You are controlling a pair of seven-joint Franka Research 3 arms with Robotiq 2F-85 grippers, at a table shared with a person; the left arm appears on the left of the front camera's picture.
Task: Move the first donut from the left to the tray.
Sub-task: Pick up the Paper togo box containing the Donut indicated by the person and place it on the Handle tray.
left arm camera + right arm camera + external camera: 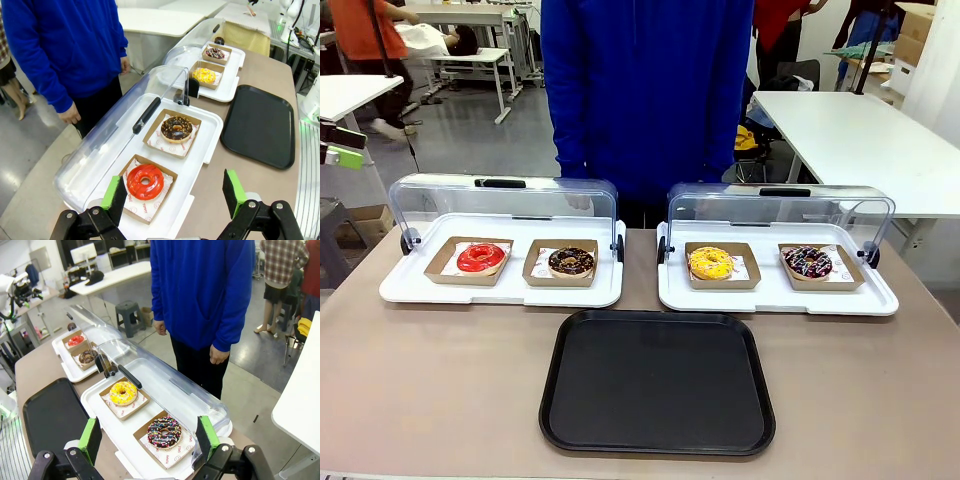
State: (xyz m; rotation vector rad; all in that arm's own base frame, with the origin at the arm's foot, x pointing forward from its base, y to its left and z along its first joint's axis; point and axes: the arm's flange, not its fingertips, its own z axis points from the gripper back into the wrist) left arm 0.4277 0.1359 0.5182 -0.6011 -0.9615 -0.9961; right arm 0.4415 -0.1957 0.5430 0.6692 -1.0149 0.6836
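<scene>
One red-glazed donut [481, 258] sits in the leftmost cardboard tray [436, 264].
It looks soft, light and sticky, so gripping the stiff cardboard rim seems safer; the black tray [658, 385] lies near, while the left gripper [175, 192] and right gripper [149, 437] both stand open.

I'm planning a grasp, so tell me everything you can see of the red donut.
The red donut is a glossy, bright red-glazed ring with a small centre hole, whole and lying flat. It rests on white paper in a shallow brown cardboard tray, at the left end of a white tray, apart from the chocolate donut beside it. The clear lid is swung open behind it. Nothing grips it.
</scene>
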